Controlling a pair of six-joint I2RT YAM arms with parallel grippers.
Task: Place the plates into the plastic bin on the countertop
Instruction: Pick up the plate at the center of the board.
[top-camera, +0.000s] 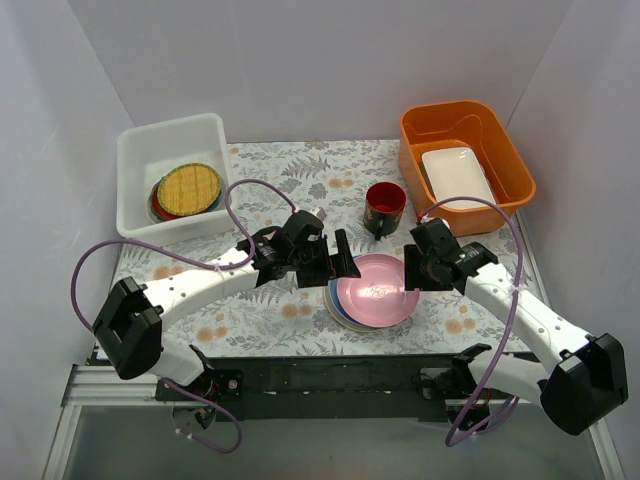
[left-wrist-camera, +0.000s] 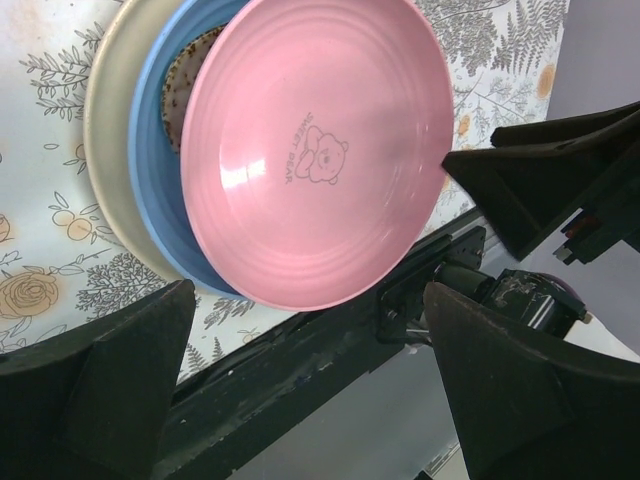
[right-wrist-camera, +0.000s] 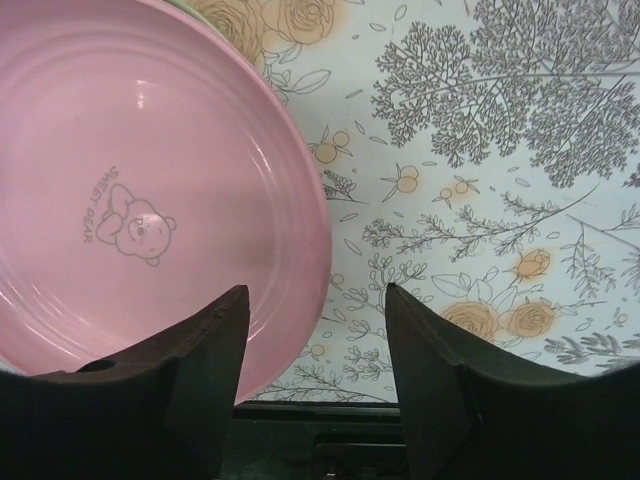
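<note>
Top external: left gripper (top-camera: 338, 262) was spread wide and empty, pink plate (top-camera: 375, 290) (top of the stack (top-camera: 333, 303)) just ahead of its fingertips. Right gripper (top-camera: 412, 268) also spread, empty, at the plate's opposite rim. Plastic bin (top-camera: 135, 150) sat well apart behind the left gripper, straw-yellow plate (top-camera: 190, 190) topmost inside.

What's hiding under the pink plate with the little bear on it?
Under the pink plate sits a speckled brown plate edge, then a light blue plate, then a cream plate. The pink plate covers most of them, so I cannot tell if more are stacked there.
</note>
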